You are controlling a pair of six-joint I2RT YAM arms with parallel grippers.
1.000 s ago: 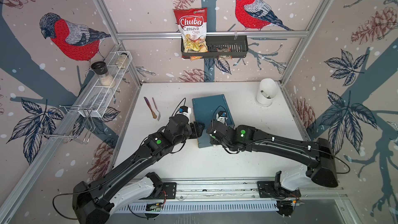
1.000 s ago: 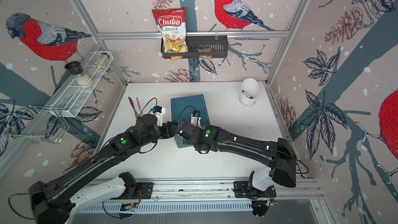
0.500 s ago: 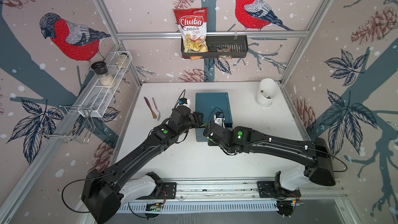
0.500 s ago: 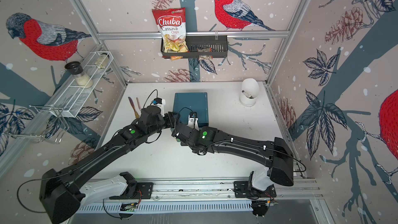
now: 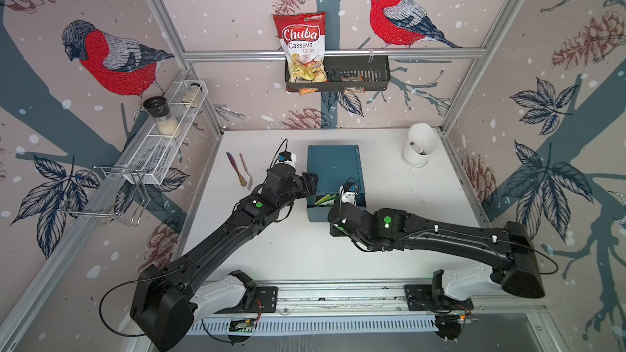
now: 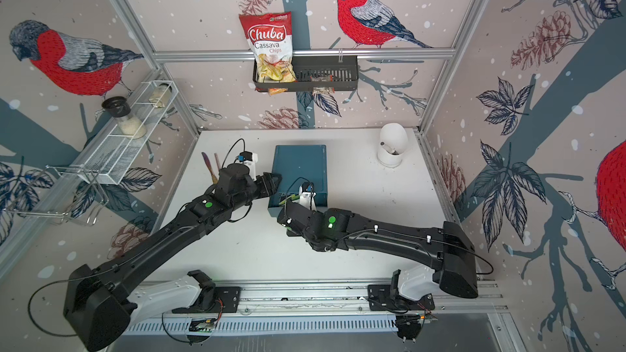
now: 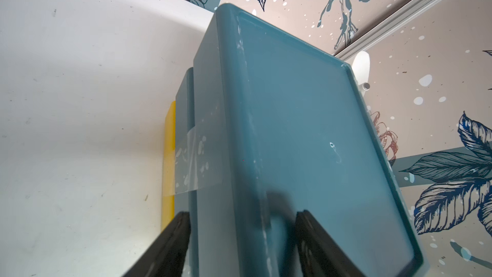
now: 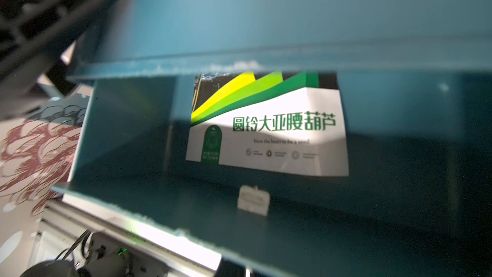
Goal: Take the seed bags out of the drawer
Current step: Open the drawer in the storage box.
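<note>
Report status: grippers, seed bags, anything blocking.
Left gripper open, jaws astride the blue cabinet's edge. Right gripper shut, at the drawer's open end. One seed bag visible, lying inside the drawer. Cabinet top overhangs it.

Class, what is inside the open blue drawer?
One white seed packet with green-yellow stripes. Its far end and the rest of the drawer are hidden under the cabinet.

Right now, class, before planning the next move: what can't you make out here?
- Seed bag: upper part hidden by the box casing, right wrist view; further bags unseen.
- Its small print: blurred there.
- Right gripper's fingers: hidden under its wrist camera, both top views.
- Left gripper: whether it presses the casing is unclear, left wrist view.
</note>
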